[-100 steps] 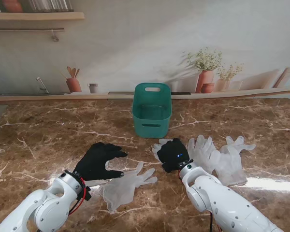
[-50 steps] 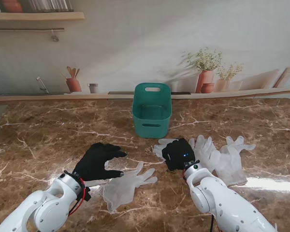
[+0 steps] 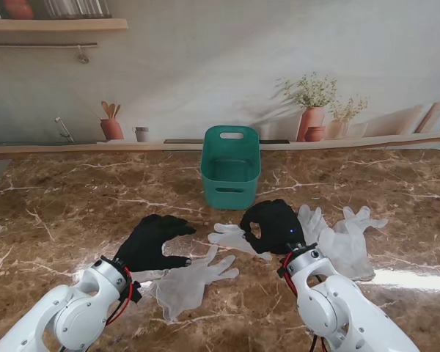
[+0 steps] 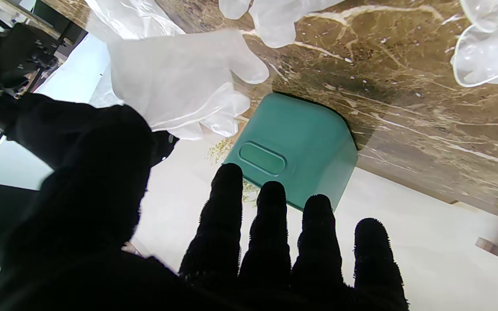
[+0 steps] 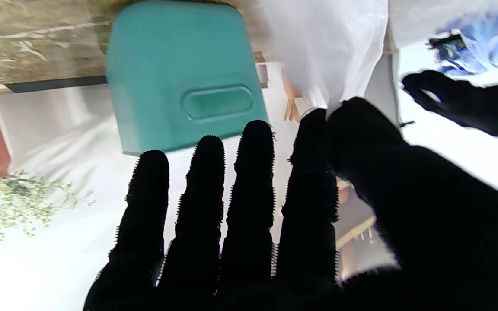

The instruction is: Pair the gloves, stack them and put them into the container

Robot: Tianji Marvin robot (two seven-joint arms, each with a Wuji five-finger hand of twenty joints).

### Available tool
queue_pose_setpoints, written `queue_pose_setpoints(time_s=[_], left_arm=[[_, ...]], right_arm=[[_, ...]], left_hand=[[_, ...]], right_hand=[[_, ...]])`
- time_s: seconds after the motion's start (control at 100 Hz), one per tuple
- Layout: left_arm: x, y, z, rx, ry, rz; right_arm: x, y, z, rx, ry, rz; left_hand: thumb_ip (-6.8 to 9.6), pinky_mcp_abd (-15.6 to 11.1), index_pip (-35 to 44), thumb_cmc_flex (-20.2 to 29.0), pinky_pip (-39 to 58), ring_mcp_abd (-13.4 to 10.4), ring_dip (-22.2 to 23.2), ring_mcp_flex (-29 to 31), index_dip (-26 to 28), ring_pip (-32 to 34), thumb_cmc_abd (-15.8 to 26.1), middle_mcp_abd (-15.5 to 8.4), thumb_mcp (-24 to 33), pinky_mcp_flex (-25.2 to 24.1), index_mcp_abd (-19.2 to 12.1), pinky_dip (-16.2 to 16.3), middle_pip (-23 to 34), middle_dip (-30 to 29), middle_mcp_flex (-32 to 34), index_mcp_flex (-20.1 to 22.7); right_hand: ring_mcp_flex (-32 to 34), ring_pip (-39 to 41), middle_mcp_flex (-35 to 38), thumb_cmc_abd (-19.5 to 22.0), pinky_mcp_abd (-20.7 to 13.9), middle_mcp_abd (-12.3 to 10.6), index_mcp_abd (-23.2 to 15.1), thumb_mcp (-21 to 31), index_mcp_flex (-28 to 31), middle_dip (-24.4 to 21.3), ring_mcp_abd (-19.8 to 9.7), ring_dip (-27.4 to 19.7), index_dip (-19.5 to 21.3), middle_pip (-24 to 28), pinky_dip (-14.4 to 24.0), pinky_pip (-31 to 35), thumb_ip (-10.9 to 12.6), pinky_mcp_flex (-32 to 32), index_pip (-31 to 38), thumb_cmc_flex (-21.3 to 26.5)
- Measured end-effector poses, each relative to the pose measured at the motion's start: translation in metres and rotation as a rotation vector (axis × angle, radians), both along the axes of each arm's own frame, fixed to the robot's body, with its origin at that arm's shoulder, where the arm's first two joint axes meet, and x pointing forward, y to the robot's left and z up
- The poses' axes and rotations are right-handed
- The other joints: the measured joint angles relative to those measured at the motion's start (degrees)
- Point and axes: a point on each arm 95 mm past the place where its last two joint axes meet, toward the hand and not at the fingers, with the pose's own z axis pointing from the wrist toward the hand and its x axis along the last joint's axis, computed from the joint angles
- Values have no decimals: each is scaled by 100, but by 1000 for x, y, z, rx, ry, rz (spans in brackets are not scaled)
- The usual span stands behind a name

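Note:
My right hand [image 3: 273, 226] is shut on a translucent glove [image 3: 231, 236], pinched between thumb and index finger and hanging just above the table, in front of the teal container [image 3: 231, 176]. The right wrist view shows the pinch on this glove [image 5: 331, 52] beside the container [image 5: 180, 73]. My left hand [image 3: 154, 242] is open with its fingers spread and holds nothing. Another translucent glove [image 3: 191, 275] lies flat by it, nearer to me. More translucent gloves [image 3: 345, 238] lie overlapped to the right of my right hand. In the left wrist view the held glove [image 4: 180, 82] hangs before the container [image 4: 294, 147].
The container stands upright and open at the middle of the brown marble table [image 3: 73, 205], farther from me than both hands. A ledge with plant pots [image 3: 312, 121] runs along the wall behind the table.
My right hand has moved up and slightly to the right, lifting one translucent glove. The left hand has barely shifted.

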Motion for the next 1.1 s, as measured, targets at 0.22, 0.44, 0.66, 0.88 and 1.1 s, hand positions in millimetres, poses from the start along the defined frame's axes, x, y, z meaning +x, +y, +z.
queue_pose_setpoints(time_s=[0.22,0.44,0.66,0.88,1.1], left_arm=[[1,-3,3,-27,-2,-17],[-2,-9,8,-96,-1,-82],[-1,-18,10,-112,7,-119],[6,-32,8,-132,-44,-79],[17,-39,7,-161,-74,-31]], right_arm=[[-10,-1,16,162,117,122],[-13,-3,19,170,68,105],[-19,1,24,220,53,101],[-27,1,35,250,7,108],[-37,-1,47,262,-34,138]], left_hand=[[0,14,188,-1,-155,0,0,-20,6,0,0,0,5,-76,3,140,0,0,0,5],[-1,54,401,-154,-488,0,0,-148,88,-8,0,1,-50,-87,-7,341,0,-57,0,135],[3,69,211,-367,-631,0,4,-109,73,-52,-245,64,-241,-88,346,538,0,-59,0,118],[-53,73,-147,-367,-631,3,105,-109,-26,-52,-370,113,-227,-88,565,767,5,-59,-102,-618],[-54,79,-498,-368,-630,22,264,-109,-337,-53,-470,115,78,-88,672,801,183,25,-149,-1105]], right_hand=[[26,-76,207,-57,70,58,0,2,57,-1,4,0,-470,-150,73,-14,33,54,37,2],[129,-135,336,-71,78,60,0,2,62,58,10,23,-521,-150,113,-25,55,111,41,2],[188,-135,337,-92,83,64,0,3,62,60,57,23,-607,-197,143,-27,57,115,97,2],[188,-135,402,-98,139,66,0,3,62,60,59,22,-621,-212,144,-27,57,124,102,2],[188,-145,472,-101,141,66,0,5,63,60,59,22,-664,-215,144,-27,57,125,110,2]])
